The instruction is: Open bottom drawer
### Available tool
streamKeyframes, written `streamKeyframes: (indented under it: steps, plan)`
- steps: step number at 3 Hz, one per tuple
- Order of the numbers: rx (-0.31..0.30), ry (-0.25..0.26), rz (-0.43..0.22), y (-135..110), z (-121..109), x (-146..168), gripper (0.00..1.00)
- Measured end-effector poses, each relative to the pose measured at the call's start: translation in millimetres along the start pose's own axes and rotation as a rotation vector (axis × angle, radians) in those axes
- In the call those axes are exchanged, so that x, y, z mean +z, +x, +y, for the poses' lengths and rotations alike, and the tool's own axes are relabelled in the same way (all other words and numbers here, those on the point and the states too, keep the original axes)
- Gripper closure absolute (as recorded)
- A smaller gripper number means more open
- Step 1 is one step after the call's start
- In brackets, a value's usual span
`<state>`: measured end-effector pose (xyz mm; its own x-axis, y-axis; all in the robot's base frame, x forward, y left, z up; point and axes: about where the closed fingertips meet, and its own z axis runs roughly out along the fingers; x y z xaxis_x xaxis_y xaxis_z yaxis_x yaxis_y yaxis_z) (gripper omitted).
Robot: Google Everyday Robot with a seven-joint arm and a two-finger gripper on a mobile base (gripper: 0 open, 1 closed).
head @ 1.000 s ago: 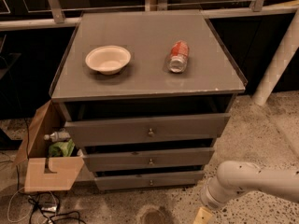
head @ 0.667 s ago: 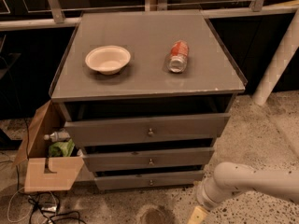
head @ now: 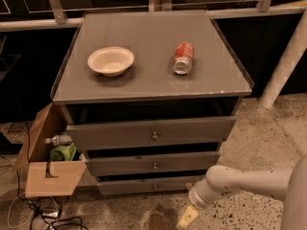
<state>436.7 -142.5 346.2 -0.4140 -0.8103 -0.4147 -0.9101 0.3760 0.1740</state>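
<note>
The grey cabinet (head: pixel 148 75) has three drawers. The bottom drawer (head: pixel 139 186) is the lowest, slimmest front, with a small round knob (head: pixel 154 187), and sits near the floor. The middle drawer (head: pixel 152 163) and the top drawer (head: pixel 151 132) lie above it. My white arm (head: pixel 240 183) reaches in from the lower right. My gripper (head: pixel 188 217) hangs low by the floor, right of and below the bottom drawer's knob, apart from it.
A white bowl (head: pixel 111 60) and a red can (head: pixel 183 58) lying on its side sit on the cabinet top. A cardboard box (head: pixel 45 164) with a bottle and green items stands at the left. Cables (head: pixel 45 214) lie on the floor. A white post (head: pixel 288 56) stands at the right.
My arm and gripper have moved left along the floor, closer to the bottom drawer. The drawers, bowl and can have not moved.
</note>
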Motion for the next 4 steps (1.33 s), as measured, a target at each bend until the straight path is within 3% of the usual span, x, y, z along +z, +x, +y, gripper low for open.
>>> streamKeyframes:
  steps: [1, 2, 3, 4]
  plan:
    - [0.044, 0.014, 0.048, 19.9, -8.7, 31.0, 0.00]
    - [0.077, 0.071, 0.116, 43.0, -49.4, 75.0, 0.00]
    - [0.077, 0.071, 0.118, 43.4, -49.8, 75.4, 0.00]
    - [0.106, 0.080, 0.074, 41.4, -56.1, 84.2, 0.00]
